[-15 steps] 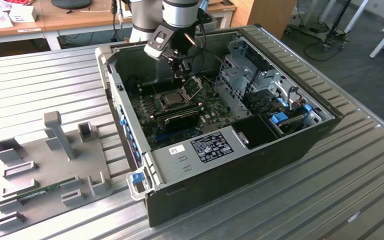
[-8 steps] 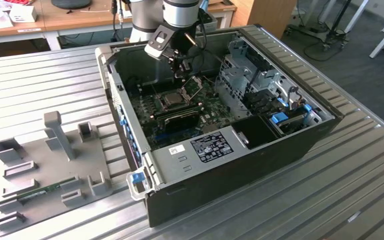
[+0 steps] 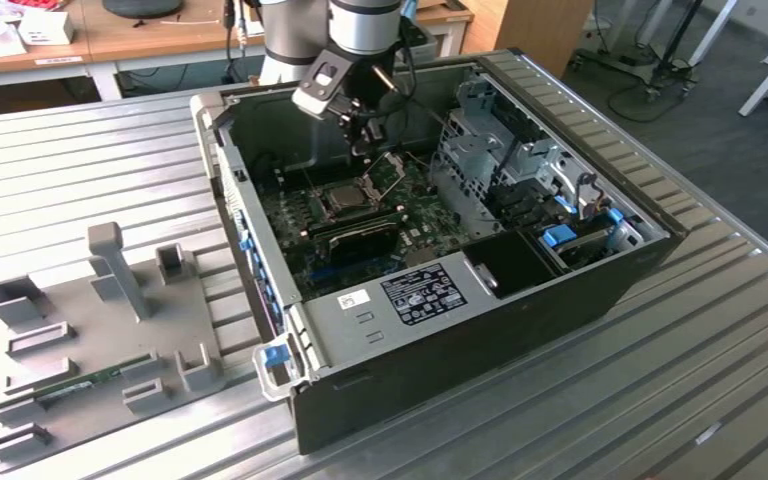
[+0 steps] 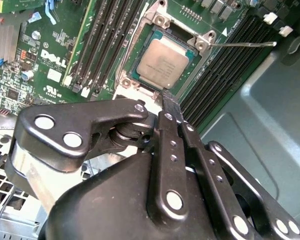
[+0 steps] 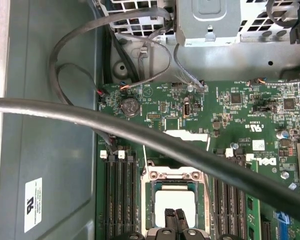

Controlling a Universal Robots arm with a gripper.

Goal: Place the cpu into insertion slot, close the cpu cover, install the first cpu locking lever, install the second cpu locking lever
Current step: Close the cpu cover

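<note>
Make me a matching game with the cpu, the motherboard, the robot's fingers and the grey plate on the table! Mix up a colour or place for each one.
Things:
1. cpu
2. motherboard
3. fingers
4. fixture plate

Colour or place:
a. green
b. black, shut together close by the cpu's edge
c. silvery-grey, lying in the insertion slot
d. grey, outside the computer case, on the table

Right pairs: 1-c, 2-a, 3-b, 4-d.
</note>
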